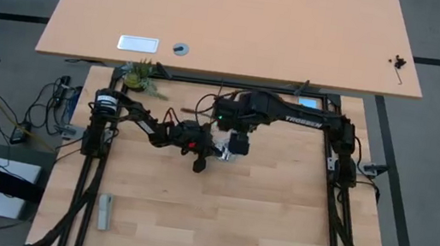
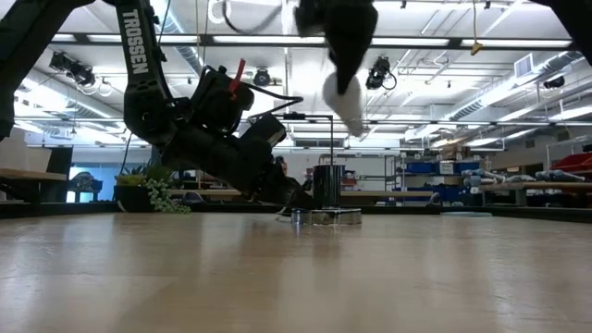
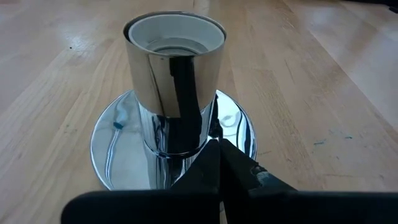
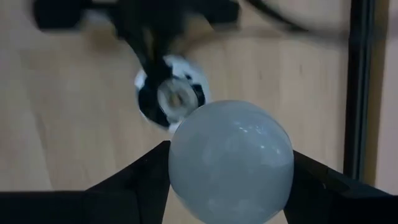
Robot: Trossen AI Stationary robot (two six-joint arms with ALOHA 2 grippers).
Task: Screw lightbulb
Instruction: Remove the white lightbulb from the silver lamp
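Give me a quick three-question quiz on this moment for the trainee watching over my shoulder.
1. True or false: the lightbulb is already seated in the socket.
2. Which end effector holds the lightbulb: (a) left (b) right?
3. Fill in: the left end effector is shut at the socket's ____.

Key
1. False; the bulb hangs above the open socket.
2. (b), the right end effector.
3. Base.
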